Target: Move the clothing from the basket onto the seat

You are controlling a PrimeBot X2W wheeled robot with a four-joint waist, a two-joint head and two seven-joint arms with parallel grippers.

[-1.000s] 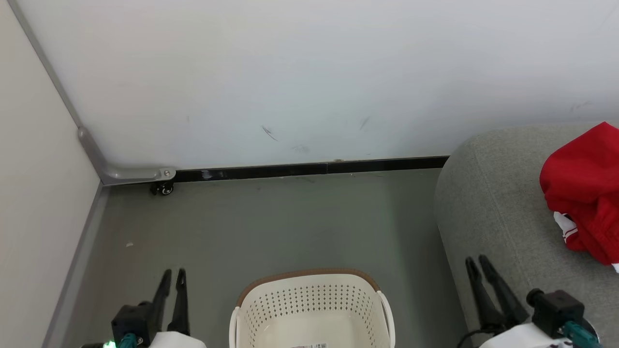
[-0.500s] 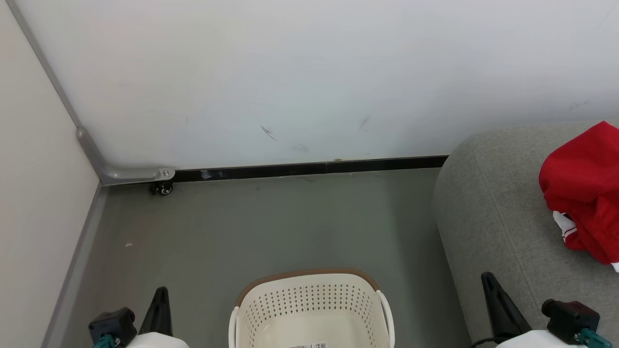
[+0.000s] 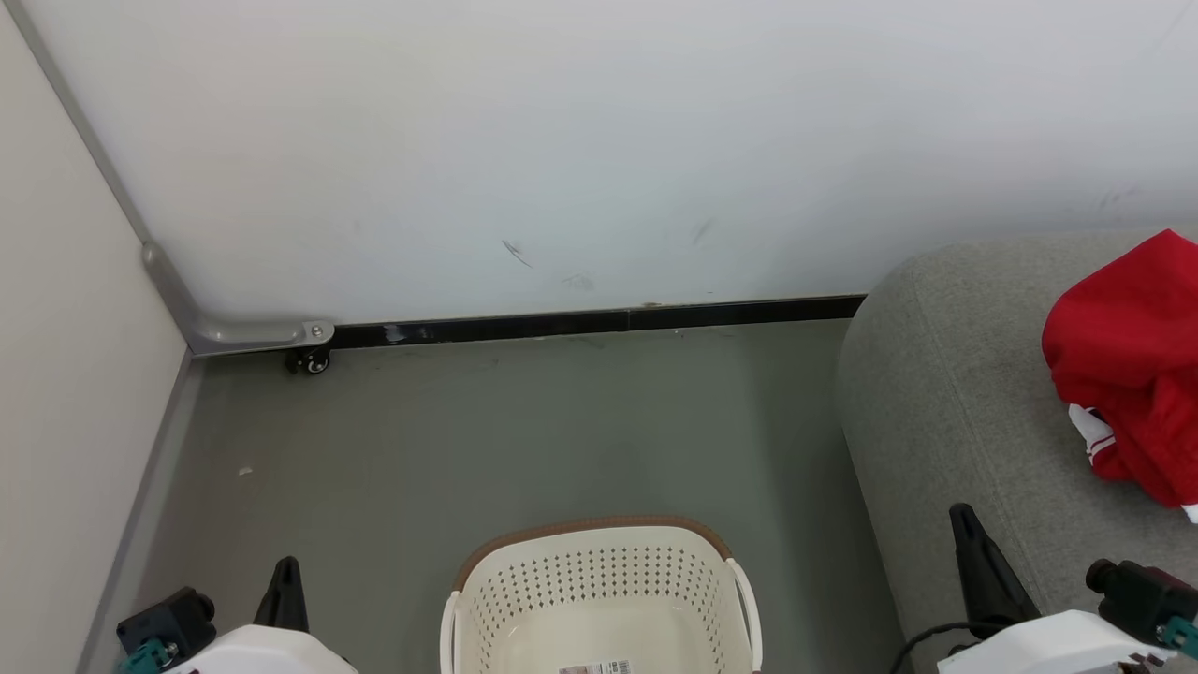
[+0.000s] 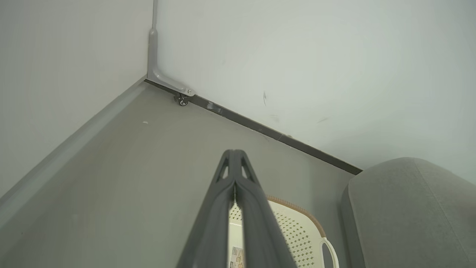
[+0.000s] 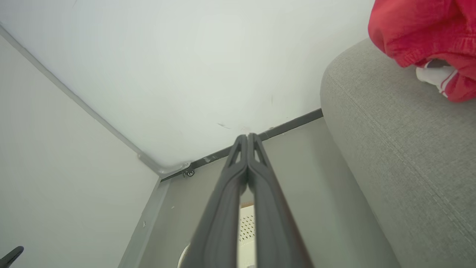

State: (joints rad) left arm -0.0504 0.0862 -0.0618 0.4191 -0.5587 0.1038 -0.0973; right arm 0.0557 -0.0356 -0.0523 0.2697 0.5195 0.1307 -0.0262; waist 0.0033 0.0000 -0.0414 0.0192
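The cream-white basket (image 3: 599, 590) with a brown rim stands on the floor at bottom centre, holding just a paper label (image 3: 594, 667) on its base. Red clothing (image 3: 1128, 365) with white striped trim lies bunched on the grey seat (image 3: 945, 402) at the right; it also shows in the right wrist view as clothing (image 5: 424, 29) on the seat (image 5: 390, 141). My left gripper (image 3: 285, 573) is shut and holds nothing, low at the left of the basket; its tips (image 4: 234, 154) meet above the floor. My right gripper (image 3: 964, 520) is shut and holds nothing over the seat's front edge.
A white wall (image 3: 599, 140) runs behind, with a black baseboard (image 3: 599, 325). A cream side panel (image 3: 65, 374) closes the left, with a grey bracket and small caster (image 3: 314, 360) at the corner. Bare grey floor (image 3: 524, 431) lies between wall and basket.
Both grippers went from slightly parted fingers to shut, and both moved outward in the head view. The basket and clothing stayed put.
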